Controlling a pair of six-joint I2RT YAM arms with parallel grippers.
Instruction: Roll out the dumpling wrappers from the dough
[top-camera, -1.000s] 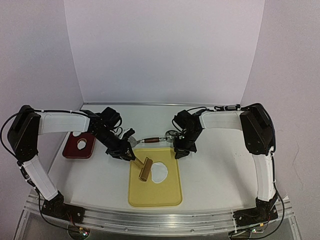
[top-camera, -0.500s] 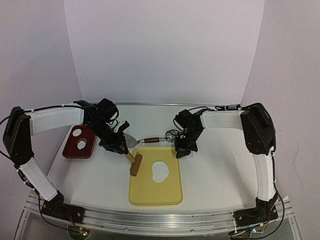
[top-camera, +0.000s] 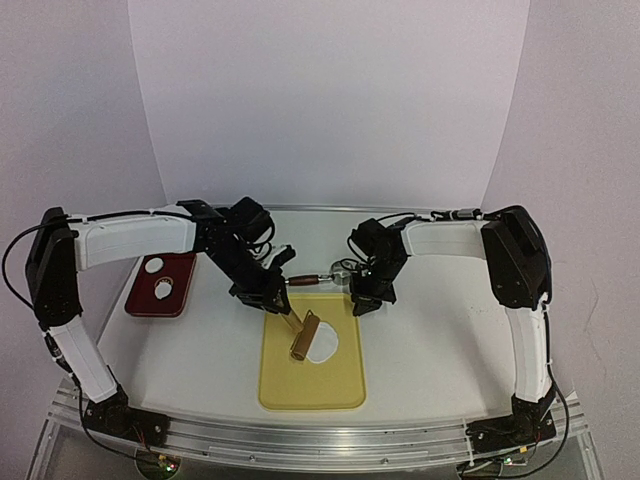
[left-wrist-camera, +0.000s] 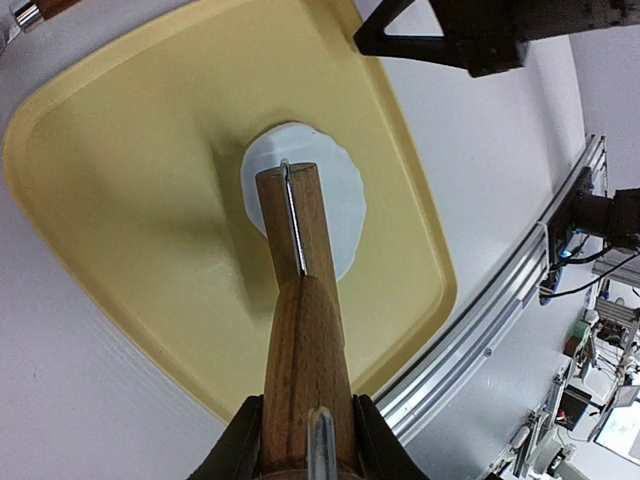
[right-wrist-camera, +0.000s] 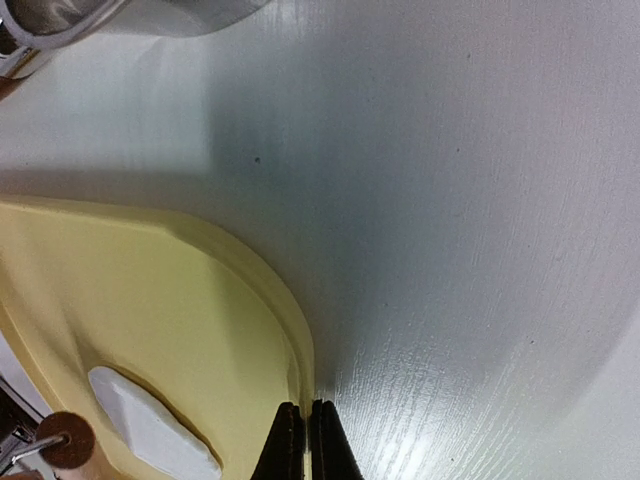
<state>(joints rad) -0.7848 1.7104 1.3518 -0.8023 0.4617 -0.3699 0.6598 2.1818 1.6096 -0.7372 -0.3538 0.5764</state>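
Note:
A flattened white piece of dough (top-camera: 325, 346) (left-wrist-camera: 345, 195) lies on the yellow board (top-camera: 310, 385) (left-wrist-camera: 120, 200). My left gripper (top-camera: 275, 300) (left-wrist-camera: 305, 445) is shut on the handle of a wooden rolling pin (top-camera: 305, 336) (left-wrist-camera: 298, 260), whose roller lies over the dough's left part. Two dumpling wrappers (top-camera: 156, 265) (top-camera: 164, 290), small white discs, lie on the red plate (top-camera: 180, 298) at the left. My right gripper (top-camera: 365, 302) (right-wrist-camera: 305, 440) is shut, with its tips down at the rim of the board's far right corner (right-wrist-camera: 290, 330). The dough's edge (right-wrist-camera: 150, 430) shows beside it.
A metal ring cutter (top-camera: 343, 268) (right-wrist-camera: 120, 15) with a brown handle (top-camera: 305, 281) lies on the white table just beyond the board, between the two grippers. The aluminium rail (top-camera: 320, 440) runs along the near edge.
The left arm drew the rolling pin left to the board's edge, then swung it back right onto the dough. The right arm has stayed where it was.

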